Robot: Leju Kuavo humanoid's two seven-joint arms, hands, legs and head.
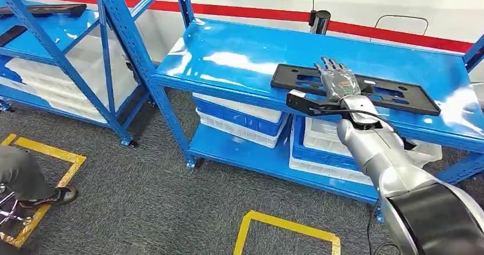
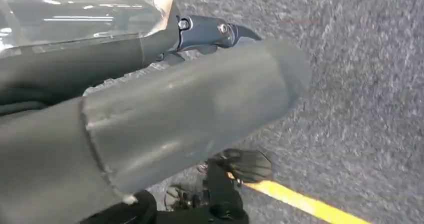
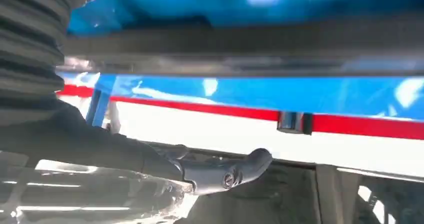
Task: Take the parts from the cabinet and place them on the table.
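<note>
1. Head view: the right hand (image 1: 338, 78) lies flat on the long black plastic part (image 1: 355, 88), fingers (image 1: 334, 67) extended, gripping nothing; the left hand (image 2: 150, 119) can't be judged.
2. The part rests on the blue shelf (image 1: 228, 55).
3. Risk: a flat palm may only push the slick part.
4. White bins (image 1: 240, 111) sit below; a person's foot (image 1: 57, 196) is well apart.

The right arm (image 1: 379, 152) is a silver, rounded shell ending in a black upper segment, with a thin black cable looped along it and a small black box at the wrist, while the robot hand (image 1: 338, 79) has a clear, glossy back, dark grey fingers joined by visible screws, and a grey ribbed cover (image 3: 30, 43).
</note>
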